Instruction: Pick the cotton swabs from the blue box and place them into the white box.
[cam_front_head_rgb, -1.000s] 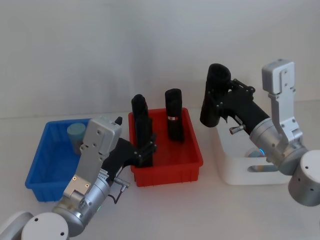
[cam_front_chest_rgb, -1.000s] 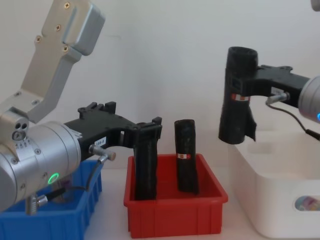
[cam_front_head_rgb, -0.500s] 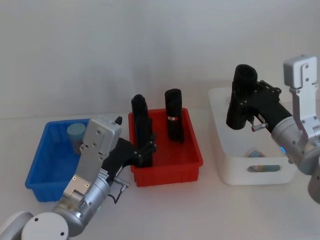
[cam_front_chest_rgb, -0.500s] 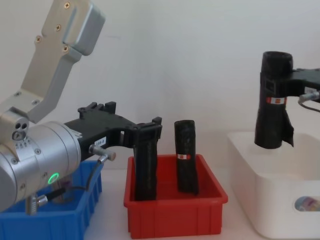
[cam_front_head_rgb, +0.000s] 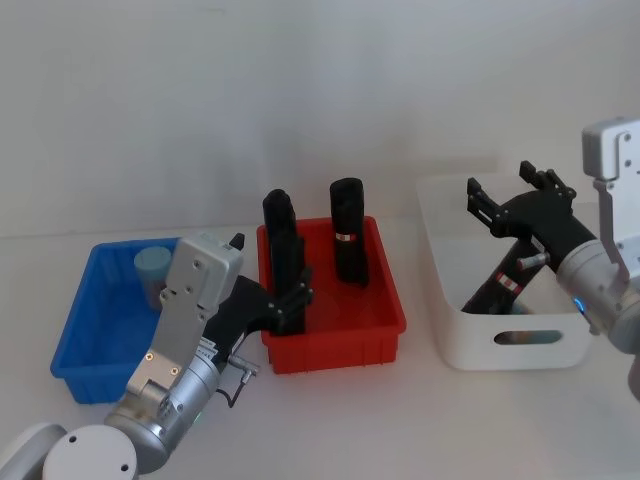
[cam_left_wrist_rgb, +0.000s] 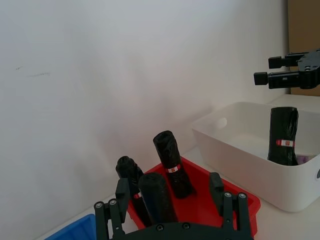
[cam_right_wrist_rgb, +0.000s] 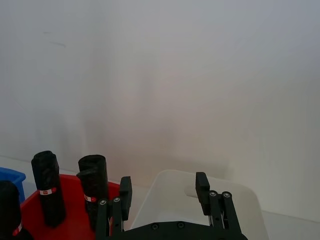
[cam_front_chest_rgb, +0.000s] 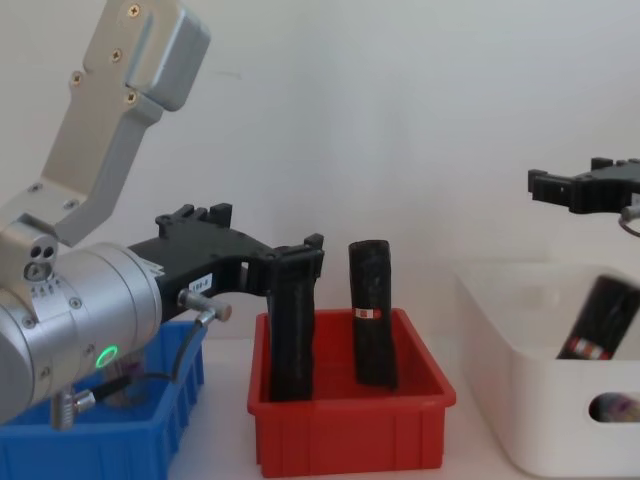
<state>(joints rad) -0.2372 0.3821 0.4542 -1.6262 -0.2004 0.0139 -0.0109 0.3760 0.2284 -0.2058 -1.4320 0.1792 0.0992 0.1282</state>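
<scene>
Hands, two. My right hand (cam_front_head_rgb: 503, 203) hangs above the white box (cam_front_head_rgb: 445, 335), fingers spread, nothing between them; in the chest view it shows at the right edge (cam_front_chest_rgb: 585, 187), over the box's far side. Directly beneath it a black roll (cam_front_head_rgb: 500, 287) with a small red-and-white label leans tilted inside the white box, its foot on the box floor. Beside that roll, low in the box, a small colourful item shows through the oval handle cut-out; I cannot tell what it is.

My left hand (cam_front_head_rgb: 290, 300) sits at the near left corner of the red bin (cam_front_head_rgb: 385, 330), fingers open around an upright black roll (cam_front_head_rgb: 281, 240) that stands in the bin. A second black roll (cam_front_head_rgb: 348, 243) stands upright toward the bin's back, apart from the first.

Blue box (cam_front_head_rgb: 75, 330), left of the red bin and just beside it on the table (cam_front_head_rgb: 420, 420). One tub of cotton swabs (cam_front_head_rgb: 152, 272) with a pale blue lid stands in its far right corner, partly behind my left arm.
</scene>
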